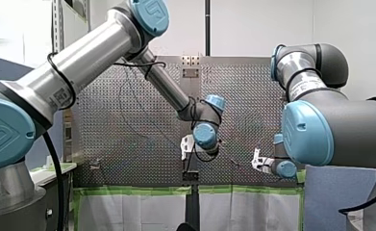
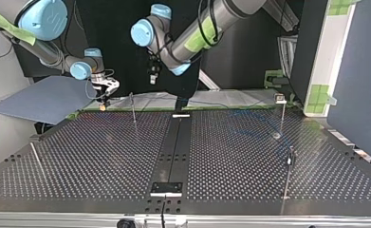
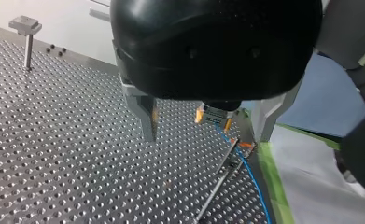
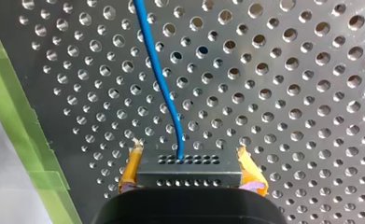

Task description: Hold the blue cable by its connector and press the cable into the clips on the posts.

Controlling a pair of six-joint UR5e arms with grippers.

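My right gripper [image 4: 187,161] is clamped on the dark connector [image 4: 189,170], with a yellow pad [image 4: 129,170] against each end. The blue cable [image 4: 159,79] leaves the connector and snakes ahead over the perforated table [image 4: 287,93]. My left gripper [image 3: 206,123] hangs with its metal fingers [image 3: 145,114] spread wide apart and nothing between them. Only the top view shows all four posts [image 2: 133,110], at about nine, eleven, two and three o'clock on the table. There the cable is only a faint blue trace towards two o'clock, and the clips are too small to make out.
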